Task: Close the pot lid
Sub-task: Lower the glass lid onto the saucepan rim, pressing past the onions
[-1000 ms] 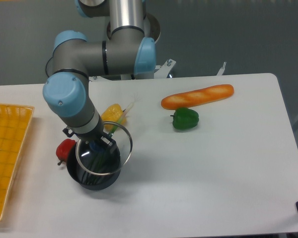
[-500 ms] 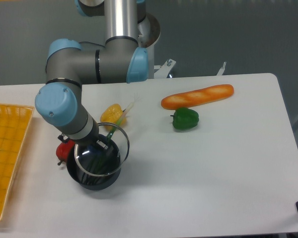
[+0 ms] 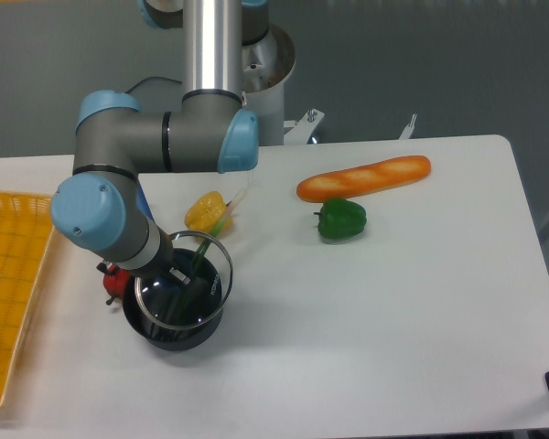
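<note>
A: Quick status? Where's the round clear glass pot lid [image 3: 185, 285] with the metal rim?

B: Over the small black pot [image 3: 174, 320], near the tabletop's [image 3: 393, 302] left side. It's shifted left and lower than 1 second ago and now nearly lines up with the pot's rim, right edge still tilted up.

A: Gripper [image 3: 172, 272]?

B: Mostly hidden behind the wrist; looks clamped on the lid's knob, but I can't tell for sure.

A: Meaning?

B: Closing is nearly done, I'd judge; lid not seated yet. Red pepper [image 3: 117, 280] sits just beside the pot.
</note>
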`<state>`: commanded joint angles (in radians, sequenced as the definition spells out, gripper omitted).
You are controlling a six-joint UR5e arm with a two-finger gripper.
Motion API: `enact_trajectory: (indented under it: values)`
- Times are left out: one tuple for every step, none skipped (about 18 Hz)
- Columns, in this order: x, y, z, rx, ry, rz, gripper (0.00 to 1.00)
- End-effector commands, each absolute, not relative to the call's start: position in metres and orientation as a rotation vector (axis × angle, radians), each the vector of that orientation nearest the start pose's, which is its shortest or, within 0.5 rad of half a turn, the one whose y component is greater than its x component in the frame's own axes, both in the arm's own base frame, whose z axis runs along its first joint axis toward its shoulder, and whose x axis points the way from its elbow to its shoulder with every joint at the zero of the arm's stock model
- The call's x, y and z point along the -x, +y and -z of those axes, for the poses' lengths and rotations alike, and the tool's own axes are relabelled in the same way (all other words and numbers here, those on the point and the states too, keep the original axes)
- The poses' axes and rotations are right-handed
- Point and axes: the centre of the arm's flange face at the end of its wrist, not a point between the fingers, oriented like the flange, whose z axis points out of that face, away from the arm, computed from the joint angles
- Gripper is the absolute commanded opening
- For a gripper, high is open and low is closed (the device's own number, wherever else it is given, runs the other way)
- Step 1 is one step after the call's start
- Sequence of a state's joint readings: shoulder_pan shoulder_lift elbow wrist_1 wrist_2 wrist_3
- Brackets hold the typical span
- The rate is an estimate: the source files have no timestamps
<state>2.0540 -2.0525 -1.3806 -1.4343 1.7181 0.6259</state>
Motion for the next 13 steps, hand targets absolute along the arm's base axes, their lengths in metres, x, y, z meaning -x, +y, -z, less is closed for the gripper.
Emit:
enact_trajectory:
  values:
    - [0.1996,0.6362,-0.3127,3.341,0.253,-0.070,0.56]
    - [0.2001,0.6375,-0.3095,3.344,0.235,-0.067,0.56]
    - [0.2010,0.6391,-0.3103,3.341,0.227,-0.071,0.56]
    - [0.2016,0.6403,-0.3113,3.339,0.226,-0.073,0.56]
    - [0.2014,0.6403,-0.3113,3.338,0.226,-0.071,0.56]
    - [0.2013,0.6404,-0.3113,3.337,0.226,-0.069,0.56]
    - [0.2012,0.6405,-0.3113,3.337,0.223,-0.067,0.56]
    - [0.2003,0.6410,-0.3103,3.338,0.221,-0.066,0.56]
    - [0.2006,0.6416,-0.3108,3.334,0.202,-0.073,0.56]
    - [0.2006,0.6418,-0.3109,3.332,0.191,-0.073,0.56]
    - [0.2004,0.6415,-0.3102,3.333,0.191,-0.072,0.56]
    - [0.1985,0.6423,-0.3092,3.334,0.197,-0.071,0.56]
    - [0.1974,0.6423,-0.3085,3.335,0.199,-0.070,0.56]
